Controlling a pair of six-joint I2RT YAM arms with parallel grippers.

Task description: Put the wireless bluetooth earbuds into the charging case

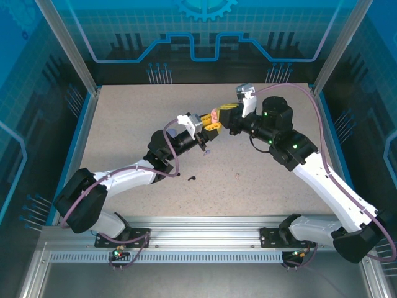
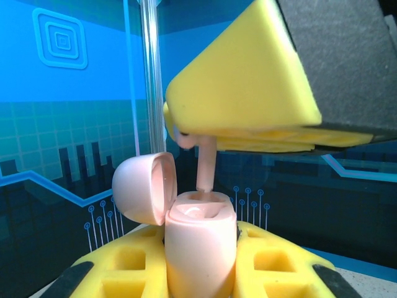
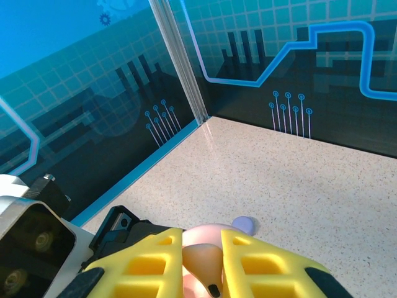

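Open tabletop (image 1: 121,127) flanks the arms (image 1: 169,148) meeting mid-table; a black earbud (image 1: 191,179) lies nearer.

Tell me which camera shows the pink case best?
The left wrist view: the case sits close up in the left gripper, lid open, a pink earbud with its stem at the opening. The top view gives a tiny pink spot. In the right wrist view I cannot tell case from earbud.

The light is bright and even and comes from above. On the table (image 1: 124,124) the shadows are soft and pale. The side walls (image 1: 25,124) are bright blue higher up and dark lower down. In the left wrist view the close yellow finger (image 2: 248,81) looks slightly blurred.
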